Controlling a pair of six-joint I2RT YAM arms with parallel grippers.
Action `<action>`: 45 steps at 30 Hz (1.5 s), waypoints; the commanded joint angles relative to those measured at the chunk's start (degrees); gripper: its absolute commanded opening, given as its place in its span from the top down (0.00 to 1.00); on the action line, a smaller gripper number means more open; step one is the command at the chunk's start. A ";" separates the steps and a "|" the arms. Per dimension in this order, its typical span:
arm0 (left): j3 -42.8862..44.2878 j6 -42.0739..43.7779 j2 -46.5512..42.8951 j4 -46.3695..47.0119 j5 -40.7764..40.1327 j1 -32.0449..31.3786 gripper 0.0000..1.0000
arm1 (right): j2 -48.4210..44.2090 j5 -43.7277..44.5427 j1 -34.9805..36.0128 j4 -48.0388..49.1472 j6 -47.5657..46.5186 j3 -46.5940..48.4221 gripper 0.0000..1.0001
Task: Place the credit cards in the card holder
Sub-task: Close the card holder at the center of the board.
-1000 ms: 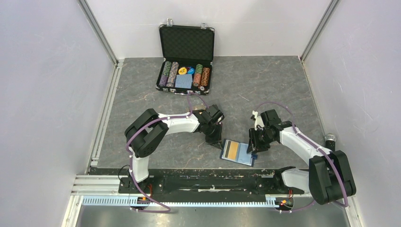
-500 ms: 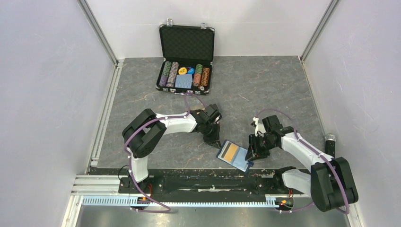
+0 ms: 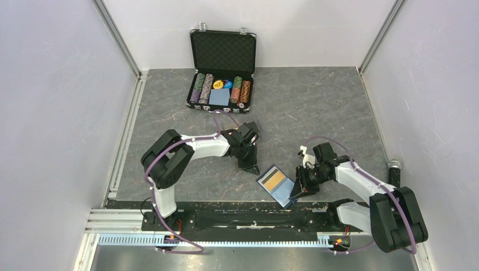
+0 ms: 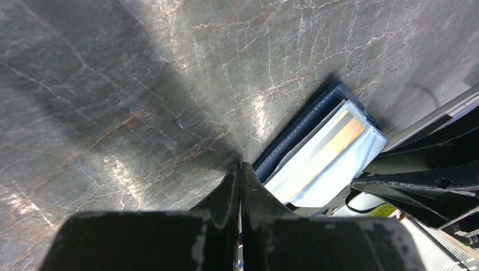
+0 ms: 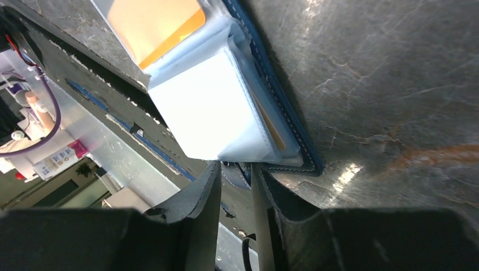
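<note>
The navy card holder (image 3: 285, 196) lies open near the table's front edge, its near corner over the black rail. A gold-orange credit card (image 3: 274, 179) shows in its light blue pockets. The left wrist view has the holder (image 4: 308, 127) and the card (image 4: 342, 135) just right of my left gripper (image 4: 240, 166), which is shut and empty. My right gripper (image 5: 234, 172) sits at the holder's (image 5: 288, 107) near corner. Its jaws stand narrowly apart with the navy snap tab (image 5: 238, 174) between the tips; whether they press it I cannot tell. Another orange card edge (image 5: 274, 132) shows in a pocket.
An open black case of poker chips (image 3: 221, 84) stands at the back of the table. The black rail (image 3: 226, 206) runs along the front edge. A small metal-topped cylinder (image 3: 395, 165) stands at the far right by the wall.
The card holder has turned and slid toward the front edge together with my right gripper, whose jaws have narrowed. My left gripper has drawn a little back to the left, still shut.
</note>
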 commanded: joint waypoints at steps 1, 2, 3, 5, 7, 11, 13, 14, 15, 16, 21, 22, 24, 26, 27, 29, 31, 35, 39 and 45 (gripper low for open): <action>-2.64 4.46 2.35 -4.64 -8.21 1.10 0.98 | -0.01 -5.20 -0.20 2.08 -0.97 -1.12 0.72; -2.48 4.50 2.52 -4.64 -8.05 1.10 0.98 | 0.01 -6.12 -0.18 2.33 -0.97 -1.29 0.73; -2.42 4.59 2.63 -4.67 -7.97 1.10 0.98 | 0.00 -6.77 -0.21 2.51 -0.99 -1.40 0.73; -2.19 4.72 2.84 -4.64 -7.86 1.10 0.98 | 0.08 -8.80 -0.18 3.29 -1.22 -1.96 0.73; -2.07 4.85 3.00 -4.65 -7.70 1.10 0.98 | 0.32 -9.91 -0.18 4.14 -1.27 -2.48 0.73; -1.58 5.20 3.27 -4.97 -7.41 1.11 0.98 | 0.73 -13.12 -0.18 6.53 -1.17 -3.42 0.72; -1.34 5.29 3.35 -4.99 -7.26 1.11 0.98 | 1.24 -14.01 -0.20 7.50 -1.27 -3.68 0.72; -1.19 5.43 3.42 -5.03 -7.17 1.10 0.98 | 1.39 -14.09 -0.18 7.80 -1.32 -3.69 0.72; -0.98 5.54 3.46 -5.10 -7.09 1.10 0.98 | 1.55 -14.56 -0.21 8.18 -1.31 -3.82 0.72; -0.89 5.65 3.46 -5.19 -7.11 1.10 0.98 | 1.65 -14.99 -0.22 8.66 -1.31 -4.01 0.72; -0.61 5.74 3.70 -5.30 -7.05 1.10 0.98 | 0.94 -16.98 -0.25 8.39 -2.02 -4.86 0.72; -0.61 5.82 3.64 -5.25 -7.07 1.10 0.98 | 0.58 -17.50 -0.24 8.28 -2.12 -5.11 0.73; -0.61 5.91 3.65 -5.27 -6.91 1.06 0.98 | -0.10 -18.15 -0.18 8.00 -2.36 -5.60 0.76; -0.61 5.91 3.66 -5.12 -6.80 1.10 0.97 | -0.64 -18.22 -0.23 7.31 -2.82 -6.07 0.78; -0.55 5.95 3.72 -5.10 -6.73 1.10 0.95 | -0.92 -18.41 -0.18 7.14 -2.81 -6.30 0.79; -0.44 6.00 3.60 -5.07 -6.70 1.10 0.93 | -1.45 -18.83 -0.20 6.48 -3.18 -6.54 0.79; -0.60 5.95 3.54 -4.99 -6.69 1.10 0.91 | -1.93 -19.74 -0.19 6.15 -3.58 -6.84 0.79; -0.96 5.83 3.54 -4.82 -6.72 1.10 0.90 | -2.13 -21.59 -0.09 5.53 -5.22 -7.65 0.79; -1.00 5.80 3.48 -4.82 -6.68 1.10 0.89 | -2.48 -22.77 0.37 5.00 -6.05 -8.08 0.83; -0.96 5.74 3.65 -4.66 -6.63 1.10 0.86 | -2.85 -23.52 1.56 5.38 -6.15 -6.71 0.81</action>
